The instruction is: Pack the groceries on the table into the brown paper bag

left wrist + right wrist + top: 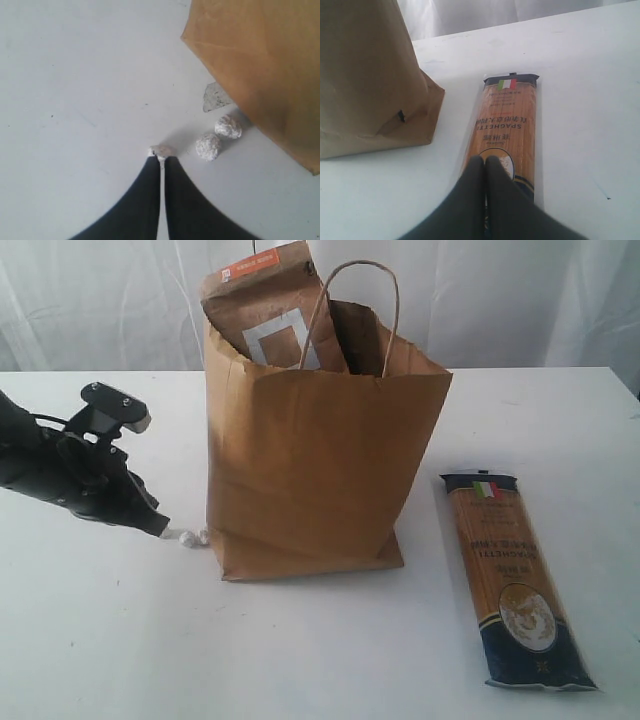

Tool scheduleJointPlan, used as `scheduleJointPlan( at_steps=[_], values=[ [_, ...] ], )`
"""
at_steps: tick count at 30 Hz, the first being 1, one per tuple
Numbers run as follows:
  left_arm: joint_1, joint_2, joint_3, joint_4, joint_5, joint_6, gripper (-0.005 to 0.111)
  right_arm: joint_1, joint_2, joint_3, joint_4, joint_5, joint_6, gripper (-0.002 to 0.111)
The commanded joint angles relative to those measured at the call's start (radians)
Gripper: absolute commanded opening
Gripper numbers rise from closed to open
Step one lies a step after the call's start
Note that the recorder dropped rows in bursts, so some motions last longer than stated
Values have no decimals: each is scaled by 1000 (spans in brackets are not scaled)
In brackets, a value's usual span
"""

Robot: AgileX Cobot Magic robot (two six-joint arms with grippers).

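- Lower right: long pasta pack (515,580) on white table (320,660), unpacked; right gripper (485,159) above it, closed, empty.
- Left of centre: left gripper (161,159) is empty above a small silvery wad (161,149).
- Centre: tall brown paper bag (320,470) holds brown pouch with orange label (270,310); other groceries unseen.

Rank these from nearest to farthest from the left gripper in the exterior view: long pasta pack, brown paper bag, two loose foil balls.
From the left gripper, empty above a small foil lump:
1. Two loose foil balls, just right of its tips on the table.
2. Brown paper bag, centre, just past the balls.
3. Long pasta pack, far right, lying flat.
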Motion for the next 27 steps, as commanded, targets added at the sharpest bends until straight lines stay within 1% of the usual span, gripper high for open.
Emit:
scheduleJointPlan(
  at_steps=[1,3,4,5,9,16,20,27],
  values=[
    [-5,2,-3,28,26,-4,39,-3,-6,1,2,-10,-5,0],
    [-5,19,-12,33,23,-4,60,-3,-6,1,2,-10,-5,0],
    [-5,31,-20,33,23,-4,67,-3,-6,1,2,-10,-5,0],
    [-5,39,-30,33,27,-4,67,-3,-6,1,2,-10,-5,0],
    [-5,70,-65,87,78,-17,56,-3,-6,1,2,-10,-5,0],
    [-5,119,-104,314,116,-216,55,-3,-6,1,2,-10,-5,0],
    [-5,141,-124,336,140,-228,55,-3,-6,1,2,-10,-5,0],
    [-5,141,-125,342,118,-228,55,-3,-6,1,2,-10,-5,0]
  ],
)
